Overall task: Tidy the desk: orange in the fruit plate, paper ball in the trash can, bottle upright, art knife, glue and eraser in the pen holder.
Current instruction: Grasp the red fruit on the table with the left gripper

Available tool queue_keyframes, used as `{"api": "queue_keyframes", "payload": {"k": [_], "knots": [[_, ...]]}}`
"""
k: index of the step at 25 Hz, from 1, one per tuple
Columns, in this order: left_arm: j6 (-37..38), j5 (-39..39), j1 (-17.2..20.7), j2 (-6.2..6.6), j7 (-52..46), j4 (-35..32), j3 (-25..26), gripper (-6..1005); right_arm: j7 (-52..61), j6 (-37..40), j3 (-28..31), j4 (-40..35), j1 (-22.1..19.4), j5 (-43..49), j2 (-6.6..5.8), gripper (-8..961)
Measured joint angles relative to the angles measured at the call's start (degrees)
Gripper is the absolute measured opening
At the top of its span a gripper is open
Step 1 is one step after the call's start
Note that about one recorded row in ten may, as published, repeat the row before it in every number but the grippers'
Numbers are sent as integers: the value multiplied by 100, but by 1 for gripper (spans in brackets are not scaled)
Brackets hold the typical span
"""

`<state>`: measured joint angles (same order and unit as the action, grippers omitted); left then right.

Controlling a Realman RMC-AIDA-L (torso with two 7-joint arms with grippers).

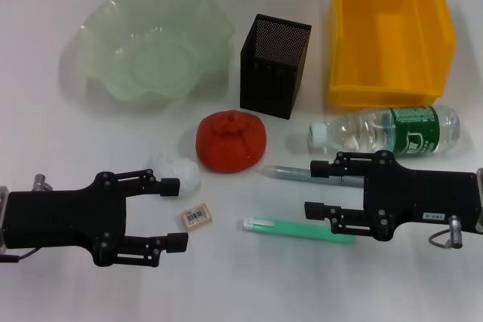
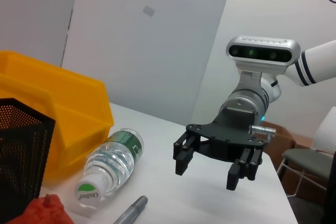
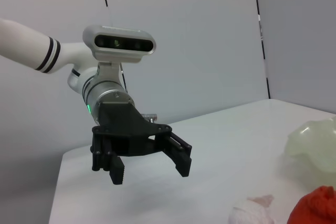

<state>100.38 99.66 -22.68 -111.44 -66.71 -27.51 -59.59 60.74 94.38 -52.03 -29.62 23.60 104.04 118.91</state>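
Office or lab, white partitions (image 2: 147,40), chair (image 2: 310,161)

Bright, even light from overhead fills all three views, washing the desk (image 1: 60,141) almost to glare. Shadows are faint and soft beside the pen holder (image 1: 273,65) and the orange (image 1: 231,141). The trash can (image 1: 390,32) tilts outward toward the frame's edge in the head view.

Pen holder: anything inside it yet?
The pen holder shows only dark mesh walls through its open top; no item visible, though its floor is hidden. The eraser lies on the desk.
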Motion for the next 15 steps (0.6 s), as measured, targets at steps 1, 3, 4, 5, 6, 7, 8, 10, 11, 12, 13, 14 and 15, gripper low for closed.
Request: {"api": "queue_keyframes", "payload": {"k": [1, 3, 4, 5, 6, 7, 8, 10, 11, 12, 13, 14, 15], "knots": [[3, 1, 0, 0, 0, 0, 0, 847, 0, -3, 0, 2, -3, 1, 0, 737], [5, 1, 0, 0, 0, 0, 0, 846, 0, -3, 0, 28, -4, 2, 0, 695], [6, 1, 0, 0, 0, 0, 0, 846, -1, -3, 0, 44, -4, 3, -1, 674], [6, 1, 0, 0, 0, 0, 0, 846, -1, -3, 0, 58, -5, 7, -3, 653], [7, 1, 0, 0, 0, 0, 0, 846, -1, -5, 1, 65, -5, 16, -5, 632], [8, 1, 0, 0, 0, 0, 0, 846, -1, -9, 9, 67, -5, 34, -6, 632], [8, 2, 0, 0, 0, 0, 0, 846, -1, -12, 17, 69, -5, 48, -6, 633], [9, 2, 0, -5, 0, 0, 0, 847, -1, -25, 23, 70, -5, 70, -7, 633], [9, 1, 0, -6, 0, 0, 0, 847, -1, -34, 19, 70, -5, 74, -8, 633], [9, 2, 0, -6, 0, 0, 0, 847, -1, -43, 12, 71, -5, 74, -8, 633], [9, 2, 0, -10, 0, 0, 0, 847, -1, -51, 9, 71, -5, 74, -8, 633], [8, 1, 0, -12, 0, 0, 0, 847, 0, -54, 7, 71, -5, 74, -8, 633], [6, 1, 0, -14, 0, 0, 0, 847, -1, -54, 7, 71, -5, 74, -9, 632]]}}
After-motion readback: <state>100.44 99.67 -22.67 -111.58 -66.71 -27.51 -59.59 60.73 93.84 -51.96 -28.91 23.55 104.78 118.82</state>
